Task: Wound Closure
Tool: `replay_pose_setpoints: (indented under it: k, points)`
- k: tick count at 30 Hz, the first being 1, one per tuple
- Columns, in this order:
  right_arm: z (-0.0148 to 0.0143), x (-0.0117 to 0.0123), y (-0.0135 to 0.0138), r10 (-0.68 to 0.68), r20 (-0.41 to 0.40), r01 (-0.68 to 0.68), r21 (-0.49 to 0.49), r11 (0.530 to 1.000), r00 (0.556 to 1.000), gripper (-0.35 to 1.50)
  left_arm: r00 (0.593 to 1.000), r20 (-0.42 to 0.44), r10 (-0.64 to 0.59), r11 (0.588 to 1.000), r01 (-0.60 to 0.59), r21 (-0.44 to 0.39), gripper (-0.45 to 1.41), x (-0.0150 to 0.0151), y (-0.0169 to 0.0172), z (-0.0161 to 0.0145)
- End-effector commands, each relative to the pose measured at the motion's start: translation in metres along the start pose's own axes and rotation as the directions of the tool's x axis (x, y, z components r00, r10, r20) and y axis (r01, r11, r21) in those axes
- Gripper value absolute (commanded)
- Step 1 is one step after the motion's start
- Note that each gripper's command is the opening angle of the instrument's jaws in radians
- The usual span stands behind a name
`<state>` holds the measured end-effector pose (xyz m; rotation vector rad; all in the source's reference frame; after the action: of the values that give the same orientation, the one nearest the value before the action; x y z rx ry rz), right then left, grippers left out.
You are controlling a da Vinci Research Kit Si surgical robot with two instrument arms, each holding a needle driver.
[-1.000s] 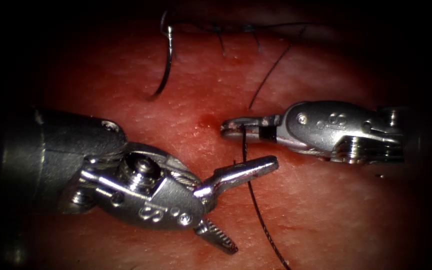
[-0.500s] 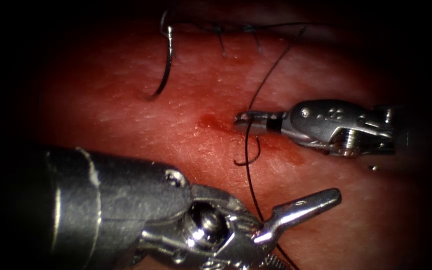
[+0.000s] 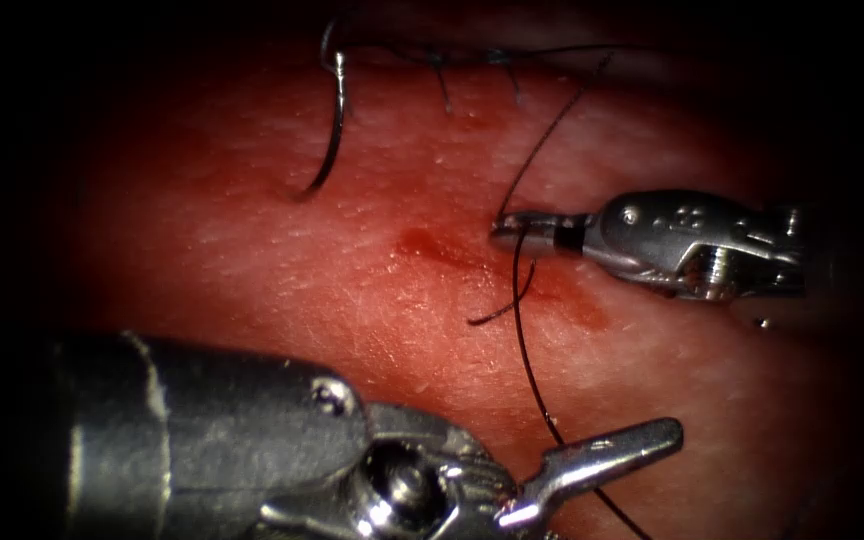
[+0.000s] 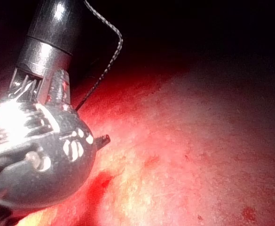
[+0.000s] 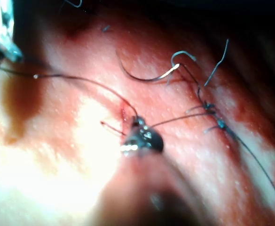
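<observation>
We have the right end effector [image 3: 512, 228] clamped on the thread [image 3: 530, 372]; left end effector [image 3: 602, 465] gapes wide, holding nothing. Needle [image 3: 332, 130] lies free on the tissue [image 3: 252, 260], upper left. Looks like knot-tying; next calls for grabbing the short tail [image 3: 502, 308].

Bare tissue [image 3: 252, 270] betw. tools is free; slack thread [image 3: 527, 350] crosses it, needle [image 3: 332, 130] lies further back.
</observation>
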<state>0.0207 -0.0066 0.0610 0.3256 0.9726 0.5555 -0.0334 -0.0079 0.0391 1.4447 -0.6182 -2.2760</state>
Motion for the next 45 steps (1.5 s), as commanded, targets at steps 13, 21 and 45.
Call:
replay_pose_setpoints:
  k: [13,21,45]
  points:
    - [-0.0016,0.0007,0.0005,0.013,-0.053,-0.01,0.055,0.998,0.999,-0.35,0.997,-0.078,-0.007,0.999,0.003,-0.048,-0.45,-0.0048,-0.0015,-0.006]
    - [-0.0036,0.0021,-0.0012,0.031,-0.101,-0.007,0.225,0.974,0.994,-0.35,1.0,-0.014,0.009,0.968,-0.013,-0.251,-0.45,-0.0092,0.0016,-0.0111]
    - [-0.0058,0.0027,0.0025,-0.001,-0.323,0.099,0.288,0.952,0.946,1.18,0.99,0.105,0.096,0.945,-0.057,-0.322,-0.45,-0.0124,0.0036,-0.0096]
